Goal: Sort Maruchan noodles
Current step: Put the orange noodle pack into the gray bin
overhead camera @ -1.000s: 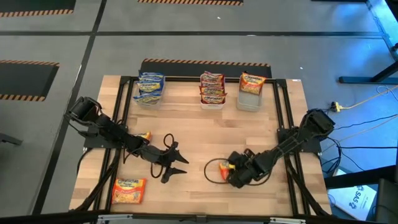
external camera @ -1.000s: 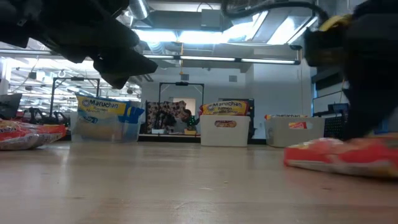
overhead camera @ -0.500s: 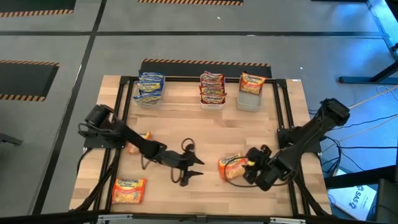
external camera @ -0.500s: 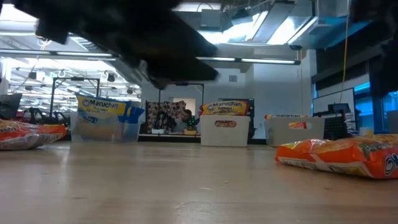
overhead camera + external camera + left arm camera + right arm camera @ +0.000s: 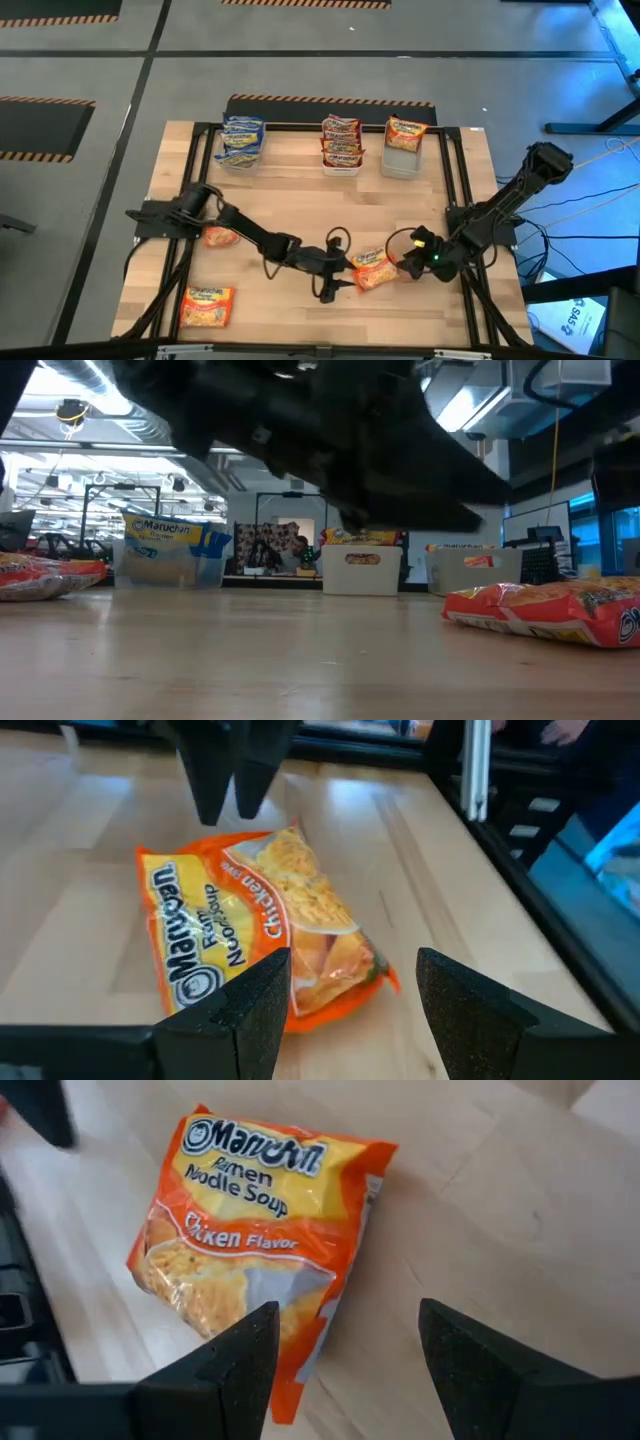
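Observation:
An orange Maruchan noodles packet (image 5: 372,268) lies flat on the wooden table (image 5: 300,200), right of centre. My left gripper (image 5: 338,282) hovers open at its left end; the left wrist view has the packet (image 5: 260,930) just ahead of the fingers. My right gripper (image 5: 412,258) stands open just right of it, above the packet (image 5: 250,1230). A second orange packet (image 5: 207,305) lies near the front left corner. A third (image 5: 220,236) lies partly under my left arm.
Three bins stand along the far edge: one with blue packets (image 5: 242,143), one with red packets (image 5: 341,144), one with orange packets (image 5: 404,146). A black frame rail (image 5: 462,200) runs along the table's right side. Bare wood lies between the bins and the arms.
My left gripper has swept toward the table's right edge, from left of centre up to the orange packet. My right gripper has drawn back from over that packet toward the right edge and rolled, leaving the packet lying on the table.

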Available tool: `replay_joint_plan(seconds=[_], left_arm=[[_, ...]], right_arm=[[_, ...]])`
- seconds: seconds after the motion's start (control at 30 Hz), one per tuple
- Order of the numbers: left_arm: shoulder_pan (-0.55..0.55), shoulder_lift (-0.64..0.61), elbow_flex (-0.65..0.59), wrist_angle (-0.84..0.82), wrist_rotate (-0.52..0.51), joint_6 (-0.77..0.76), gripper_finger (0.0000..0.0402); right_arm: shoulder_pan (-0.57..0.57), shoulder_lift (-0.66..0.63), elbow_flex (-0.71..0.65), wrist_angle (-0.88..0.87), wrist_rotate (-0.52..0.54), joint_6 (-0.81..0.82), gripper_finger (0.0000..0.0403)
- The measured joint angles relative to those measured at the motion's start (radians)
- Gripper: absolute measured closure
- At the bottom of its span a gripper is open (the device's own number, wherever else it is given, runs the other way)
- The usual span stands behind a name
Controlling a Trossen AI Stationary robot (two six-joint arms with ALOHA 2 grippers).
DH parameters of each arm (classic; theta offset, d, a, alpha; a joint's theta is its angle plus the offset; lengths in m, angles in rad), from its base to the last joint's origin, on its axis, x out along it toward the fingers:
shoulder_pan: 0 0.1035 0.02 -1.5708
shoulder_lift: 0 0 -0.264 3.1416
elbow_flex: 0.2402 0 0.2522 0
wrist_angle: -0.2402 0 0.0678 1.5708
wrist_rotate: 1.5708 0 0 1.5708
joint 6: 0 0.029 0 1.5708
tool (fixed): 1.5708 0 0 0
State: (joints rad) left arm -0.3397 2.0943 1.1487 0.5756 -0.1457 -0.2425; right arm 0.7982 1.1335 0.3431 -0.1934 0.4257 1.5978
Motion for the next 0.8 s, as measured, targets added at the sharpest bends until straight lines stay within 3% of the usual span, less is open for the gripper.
replay_joint_plan(seconds=[0.23, 0.6, 0.8], left_arm=[[0.018, 0.084, 0.093, -0.003, 0.003, 0.023, 0.0191], [0.037, 0.172, 0.099, 0.013, 0.006, 0.01, 0.0191], [0.037, 0.191, 0.101, 0.016, 0.002, 0.009, 0.0191]], right_arm=[[0.0, -0.008, -0.122, 0.24, 0.0, 0.03, 0.0178], [0.0, -0.003, -0.124, 0.28, -0.019, 0.003, 0.0176], [0.0, 0.017, -0.124, 0.31, -0.018, 0.015, 0.0138]])
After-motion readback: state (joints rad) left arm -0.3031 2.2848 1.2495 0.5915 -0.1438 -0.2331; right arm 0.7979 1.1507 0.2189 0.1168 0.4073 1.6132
